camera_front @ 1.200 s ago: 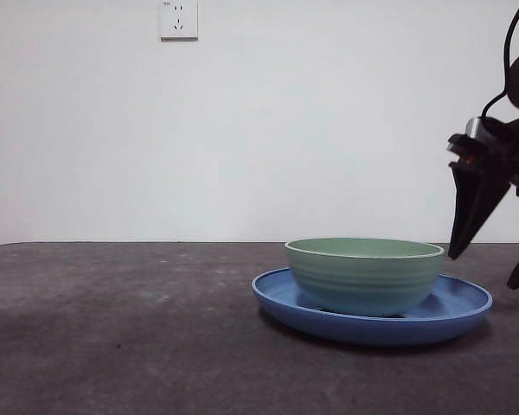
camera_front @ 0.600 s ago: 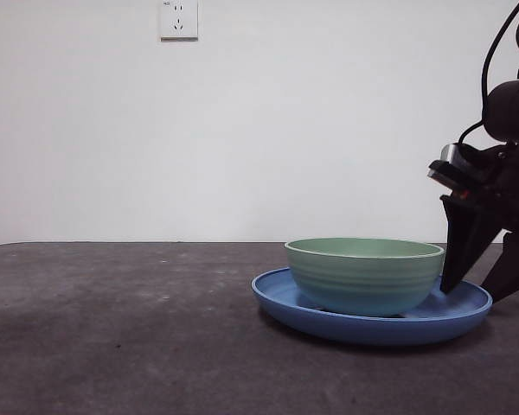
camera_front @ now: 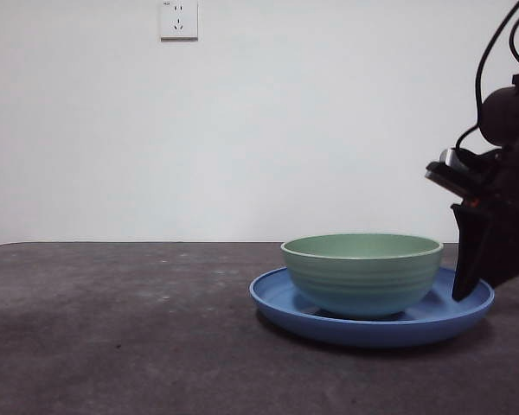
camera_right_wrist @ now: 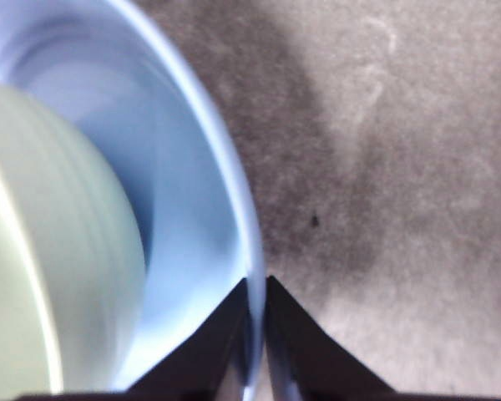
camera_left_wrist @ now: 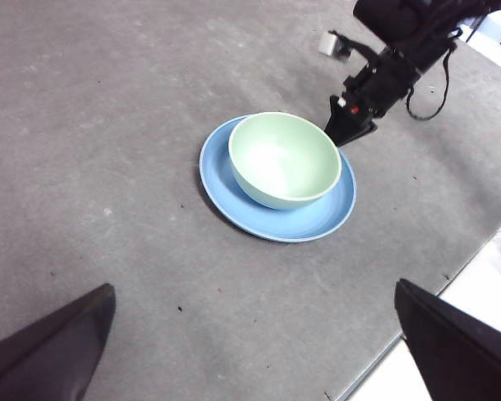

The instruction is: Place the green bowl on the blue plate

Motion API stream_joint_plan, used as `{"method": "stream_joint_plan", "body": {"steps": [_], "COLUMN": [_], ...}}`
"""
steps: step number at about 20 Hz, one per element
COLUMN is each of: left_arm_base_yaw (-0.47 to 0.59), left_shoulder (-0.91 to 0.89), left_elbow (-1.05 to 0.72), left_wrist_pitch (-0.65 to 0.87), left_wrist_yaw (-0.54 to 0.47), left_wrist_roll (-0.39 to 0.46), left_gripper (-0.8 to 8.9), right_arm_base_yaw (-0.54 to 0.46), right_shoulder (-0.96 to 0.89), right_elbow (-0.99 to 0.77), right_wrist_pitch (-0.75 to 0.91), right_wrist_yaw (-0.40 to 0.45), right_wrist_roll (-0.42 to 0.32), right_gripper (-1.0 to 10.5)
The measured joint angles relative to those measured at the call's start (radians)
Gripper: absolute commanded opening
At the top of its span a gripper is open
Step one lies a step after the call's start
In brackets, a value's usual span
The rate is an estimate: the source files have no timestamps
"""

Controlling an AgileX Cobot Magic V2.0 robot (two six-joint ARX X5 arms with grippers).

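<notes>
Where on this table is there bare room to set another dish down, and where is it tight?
The grey table is bare beside the blue plate on the side away from the right hand, and between the plate and the left hand. It is tight at the plate's rim, which the right hand pinches, close beside the green bowl.

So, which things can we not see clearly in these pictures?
- Front view: the right gripper is cut off by the picture's edge.
- Right wrist view: the green bowl and the blue plate are blurred and cropped.
- Underside of the bowl: hidden by the plate's rim.
- Left wrist view: only the tips of the left gripper show.
</notes>
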Motion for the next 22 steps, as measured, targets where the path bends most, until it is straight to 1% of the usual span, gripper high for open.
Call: {"method": "stream_joint_plan", "body": {"steps": [5,8,13,19,22], "left_arm_base_yaw": [0.0,0.0,0.0,0.0,0.0], "left_shoulder": [0.0,0.0,0.0,0.0,0.0], "left_elbow": [0.0,0.0,0.0,0.0,0.0], "left_wrist_pitch": [0.0,0.0,0.0,0.0,0.0], "left_wrist_yaw": [0.0,0.0,0.0,0.0,0.0], "left_wrist_roll": [0.0,0.0,0.0,0.0,0.0], "left_gripper": [5.35,5.35,5.35,5.35,5.35], "right_arm_base_yaw": [0.019,0.064,0.168,0.278,0.304], "right_shoulder": [0.0,0.0,0.0,0.015,0.069], "right_elbow": [0.166,0.223,0.229,0.229,0.229], "right_wrist_pitch": [-0.133,-0.146,-0.103,0.023,0.027], "right_wrist_yaw": [0.014,0.013,-0.002,-0.006,-0.006], "right_wrist_roll": [0.0,0.013,0.087,0.186,0.204], "right_gripper": [0.1,0.1,0.1,0.1,0.1]}}
